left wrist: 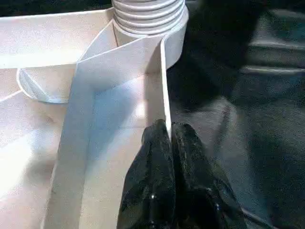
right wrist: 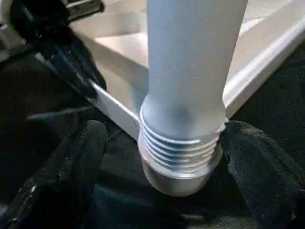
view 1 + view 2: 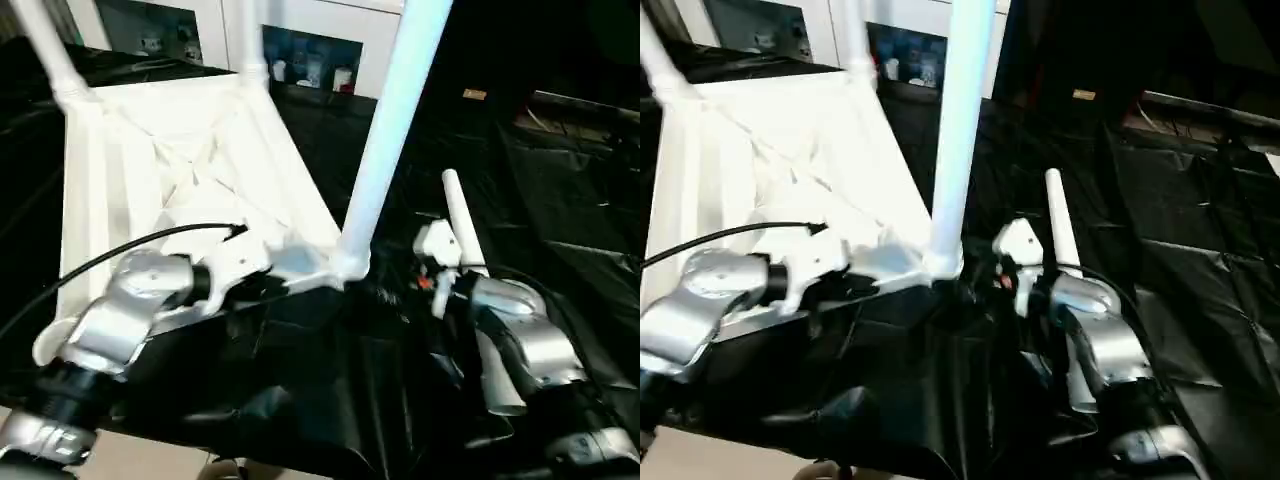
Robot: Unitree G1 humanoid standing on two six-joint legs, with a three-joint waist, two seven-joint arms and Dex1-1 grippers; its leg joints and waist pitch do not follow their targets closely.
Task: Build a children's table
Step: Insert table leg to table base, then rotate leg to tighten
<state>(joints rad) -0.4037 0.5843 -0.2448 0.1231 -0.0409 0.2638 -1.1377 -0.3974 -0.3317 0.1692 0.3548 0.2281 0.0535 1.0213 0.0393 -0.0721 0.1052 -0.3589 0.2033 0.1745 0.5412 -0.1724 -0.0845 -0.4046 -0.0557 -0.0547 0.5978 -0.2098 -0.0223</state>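
Upturned white table with parts cut off or blurred.

The tops of the near leg [image 3: 385,130] and two far legs [image 3: 45,45] run past the upper edge. The left gripper [image 1: 170,131] hides part of the tabletop rim [image 1: 166,86]. Items on the background shelves [image 3: 310,65] are too blurred to identify.

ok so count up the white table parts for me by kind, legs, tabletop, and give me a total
White plastic rectangular tabletop, upside down: 1
White tubular legs standing in corner sockets: 3
White tapered leg lying loose on the black sheet: 1
Total: 5 parts
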